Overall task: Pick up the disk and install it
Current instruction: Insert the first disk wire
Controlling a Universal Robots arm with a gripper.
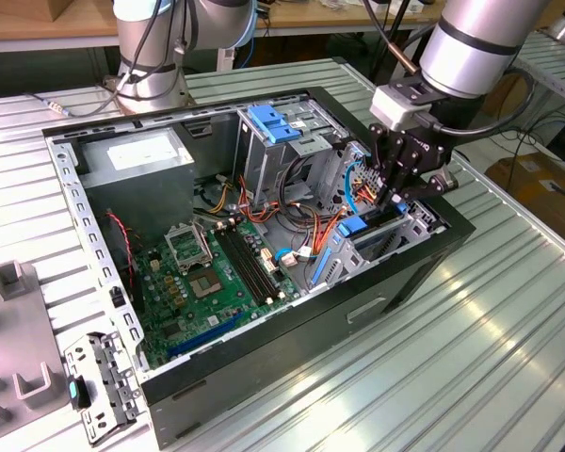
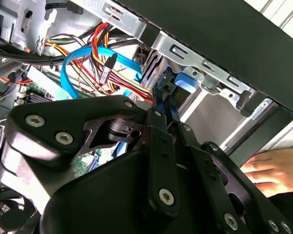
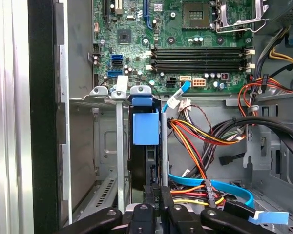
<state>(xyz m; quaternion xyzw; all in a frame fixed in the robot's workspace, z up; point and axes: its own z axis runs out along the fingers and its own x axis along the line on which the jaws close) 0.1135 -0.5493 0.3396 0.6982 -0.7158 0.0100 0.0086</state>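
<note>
Open computer case [image 1: 264, 377] lies on the bench [image 1: 471, 358]. Drive cage [image 3: 118, 161] sits at the case's 3 o'clock corner in the exterior view. Disk [image 3: 145, 131] stands on edge inside the cage, end effector [image 3: 156, 207] clenched on its rear edge.

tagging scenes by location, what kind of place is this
Probably a robotics lab or workshop bench for computer assembly. An opened desktop computer case lies on a ribbed metal table, the gripper works at its drive bay on the disk, and a second robot arm's base stands behind.
</note>
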